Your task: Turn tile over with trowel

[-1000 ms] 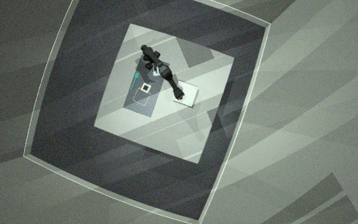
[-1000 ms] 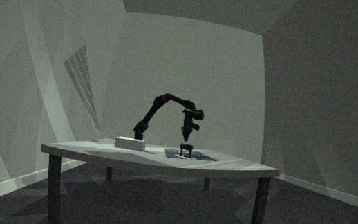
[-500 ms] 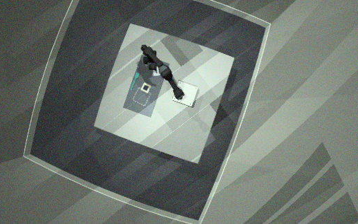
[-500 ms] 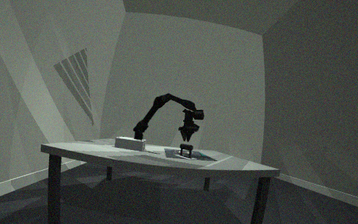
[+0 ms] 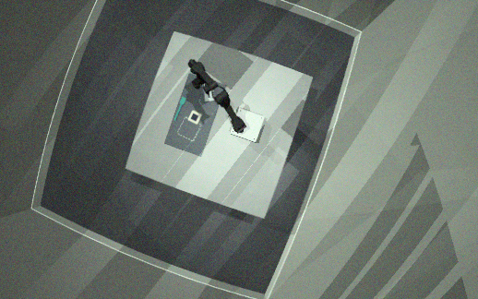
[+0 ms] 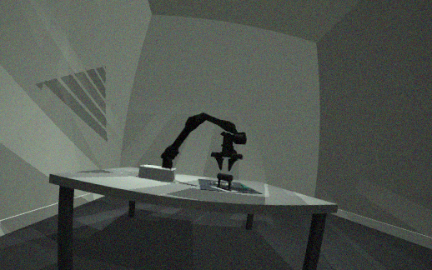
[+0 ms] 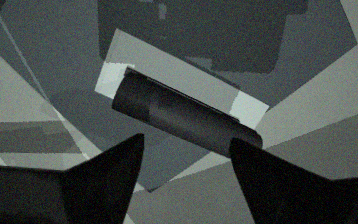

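Observation:
The trowel (image 6: 224, 177) (image 7: 187, 115) has a thick black bar handle on posts above a pale flat blade, which shows in the top view (image 5: 209, 96) beside the arm. My gripper (image 6: 224, 170) (image 7: 187, 142) is open and empty, fingers pointing down just above the handle. In the wrist view the handle runs slantwise across the gap, its right end behind the right fingertip. The square tile (image 5: 195, 117), pale-rimmed with a dark centre facing up, lies flat at the upper edge of the dashed outline (image 5: 192, 140), mostly outside it.
A long thin teal tool (image 5: 183, 101) (image 6: 244, 187) lies at the far long side of the dark mat (image 5: 204, 140) (image 6: 206, 182). The white base box (image 5: 251, 125) (image 6: 156, 173) stands on the pale table (image 5: 232, 185) (image 6: 118, 184). Arm shadows cross the mat.

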Robot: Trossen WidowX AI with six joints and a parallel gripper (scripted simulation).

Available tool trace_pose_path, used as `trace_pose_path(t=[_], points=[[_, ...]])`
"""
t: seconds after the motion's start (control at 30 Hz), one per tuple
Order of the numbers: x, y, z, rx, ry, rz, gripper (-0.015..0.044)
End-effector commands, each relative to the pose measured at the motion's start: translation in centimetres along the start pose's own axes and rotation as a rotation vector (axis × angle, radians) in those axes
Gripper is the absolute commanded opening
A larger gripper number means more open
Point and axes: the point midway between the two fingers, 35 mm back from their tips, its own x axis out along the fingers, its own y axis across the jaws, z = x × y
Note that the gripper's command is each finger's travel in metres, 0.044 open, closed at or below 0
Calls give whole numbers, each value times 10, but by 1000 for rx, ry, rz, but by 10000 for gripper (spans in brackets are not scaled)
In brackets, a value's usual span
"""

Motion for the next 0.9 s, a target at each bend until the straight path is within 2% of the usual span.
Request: trace_pose_path(t=[0.0, 0.87], points=[[-1, -1, 0, -155, -2, -1, 270], [-1, -4, 0, -1061, -2, -1, 270]])
